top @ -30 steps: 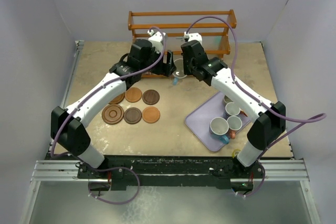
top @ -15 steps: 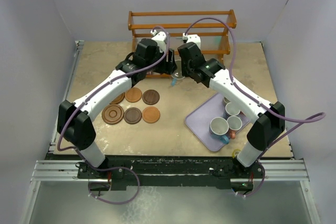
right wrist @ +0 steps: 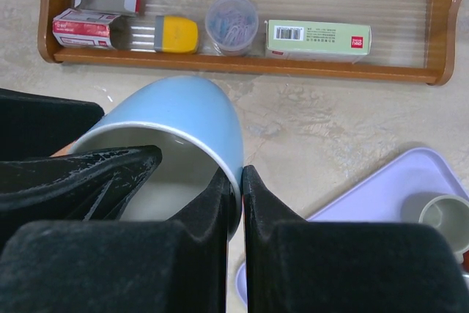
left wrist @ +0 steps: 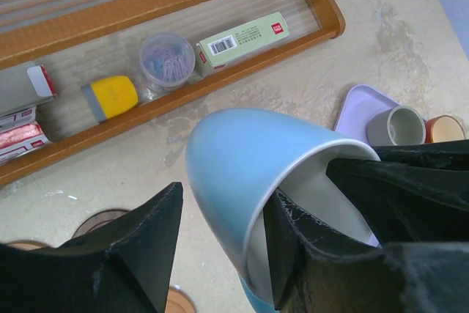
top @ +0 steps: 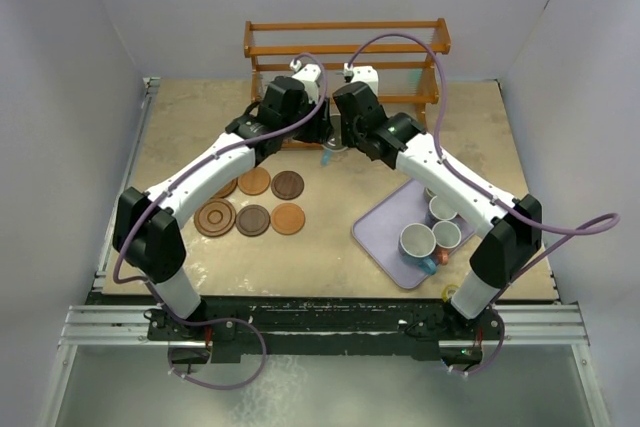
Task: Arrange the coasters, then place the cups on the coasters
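Note:
A light blue cup point(left wrist: 242, 159) hangs tilted above the table in front of the rack. My right gripper point(right wrist: 240, 174) is shut on its rim, one finger inside and one outside the cup point(right wrist: 183, 115). My left gripper point(left wrist: 220, 254) is open and straddles the opposite wall: one finger point(left wrist: 315, 247) is inside the cup, and the other point(left wrist: 139, 247) is outside with a gap to the wall. From above, both grippers point(top: 322, 132) point(top: 346, 137) meet over the cup, which is mostly hidden. Several brown coasters point(top: 252, 220) lie in two rows at the left. More cups point(top: 417, 241) stand on the lavender tray point(top: 385, 232).
A wooden rack point(top: 345, 47) runs along the back edge, just behind both grippers. On its lower shelf sit a yellow item point(right wrist: 176, 34), a clear tub of clips point(right wrist: 231, 21) and small boxes point(right wrist: 319, 38). The tray lies at the right front.
My left gripper has stayed at the cup, and its jaws have narrowed around the wall. My right gripper has shifted slightly left with the cup.

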Action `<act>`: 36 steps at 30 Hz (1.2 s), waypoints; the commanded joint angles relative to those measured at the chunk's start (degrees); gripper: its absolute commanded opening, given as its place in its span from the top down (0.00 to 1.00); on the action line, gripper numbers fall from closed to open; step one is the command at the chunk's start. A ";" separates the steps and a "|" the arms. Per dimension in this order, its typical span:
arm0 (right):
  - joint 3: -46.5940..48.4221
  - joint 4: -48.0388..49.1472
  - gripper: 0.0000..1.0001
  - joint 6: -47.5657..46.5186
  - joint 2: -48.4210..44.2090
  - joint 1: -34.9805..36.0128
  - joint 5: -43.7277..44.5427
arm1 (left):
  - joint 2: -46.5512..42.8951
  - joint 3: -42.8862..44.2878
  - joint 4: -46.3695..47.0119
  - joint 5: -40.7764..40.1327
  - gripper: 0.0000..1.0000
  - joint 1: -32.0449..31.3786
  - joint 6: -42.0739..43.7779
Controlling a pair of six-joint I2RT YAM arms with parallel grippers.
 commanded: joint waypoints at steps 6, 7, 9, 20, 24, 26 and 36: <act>4.48 3.74 1.00 1.09 -2.69 1.28 -0.46 | 1.12 3.44 1.58 0.11 0.68 -0.21 -0.89; 4.42 3.85 1.00 1.09 -2.63 1.46 -0.89 | 1.20 3.60 1.50 0.27 0.71 -0.25 -0.76; 4.47 3.95 1.00 1.09 -2.51 1.67 -2.47 | 1.39 4.03 1.24 0.64 0.79 -0.28 -0.57; 3.75 3.69 1.00 1.44 -1.86 1.86 -14.08 | -0.24 4.55 0.92 -0.20 0.97 -0.25 0.54; 2.93 5.00 0.98 0.58 -2.76 1.85 -16.25 | -1.68 3.57 1.11 -1.70 0.97 -0.19 1.24; 3.03 5.31 0.92 0.12 -3.12 1.85 -17.21 | -2.23 2.94 1.31 -2.22 0.97 -0.19 1.50; 3.88 5.54 0.62 -2.37 -5.02 1.76 -18.37 | -4.31 0.56 2.15 -4.00 0.97 1.22 3.02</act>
